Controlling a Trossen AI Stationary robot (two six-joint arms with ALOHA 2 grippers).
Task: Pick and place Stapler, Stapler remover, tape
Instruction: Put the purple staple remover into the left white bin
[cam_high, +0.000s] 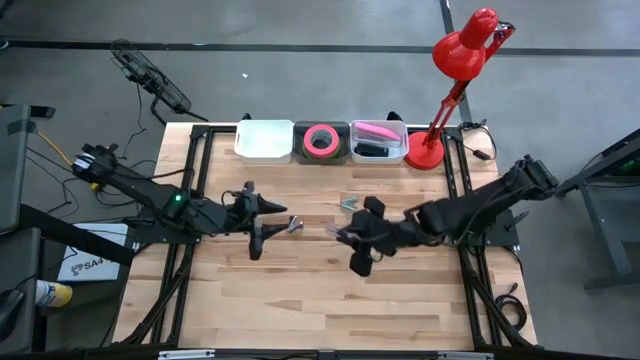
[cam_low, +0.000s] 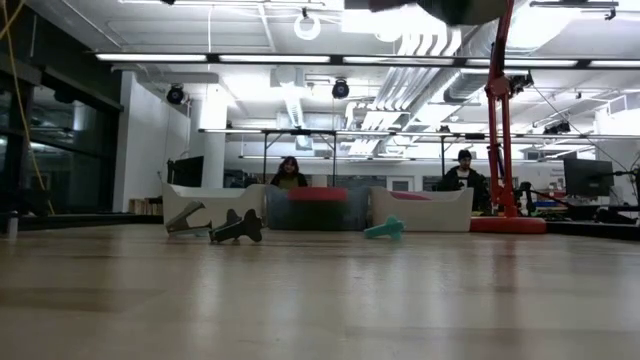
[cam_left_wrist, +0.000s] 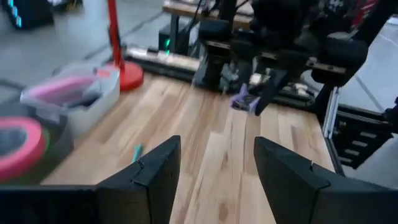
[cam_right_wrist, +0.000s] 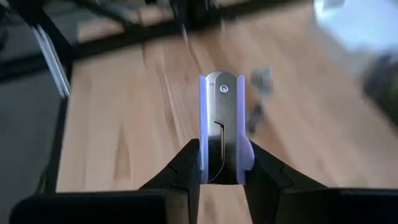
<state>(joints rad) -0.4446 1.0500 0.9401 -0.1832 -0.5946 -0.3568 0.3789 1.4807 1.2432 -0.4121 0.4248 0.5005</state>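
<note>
Staple remover (cam_right_wrist: 222, 130), the one with lavender sides and a metal middle, is sitting pinched upright between the two fingers of the right gripper (cam_right_wrist: 222, 163), which is closing on it from both sides over the middle of the wooden table (cam_high: 300, 300). From table height neither gripper is showing down at the boards, so I am judging that the piece is hanging clear of the wood.

Across from it the left gripper (cam_left_wrist: 217, 146) is hovering with its fingers spread wide and nothing between them. A grey staple remover (cam_high: 295, 224) is lying loose just beside it, and a teal one (cam_high: 348, 203) is lying a little farther in, near the right gripper.

Along the far edge three bins are standing in a row: a white bin (cam_high: 263, 140) that is looking bare inside, a dark bin (cam_high: 320, 158) holding the pink tape roll (cam_high: 320, 140), and a clear bin (cam_high: 403, 140) holding a pink stapler (cam_high: 375, 130). A red desk lamp (cam_high: 462, 50) is standing beside them. Two people are sitting well beyond the table.

To my eye the carry of one remover is the step in hand, with tape and stapler already binned. Next it is calling for a handover to the left gripper over the middle of the table.
</note>
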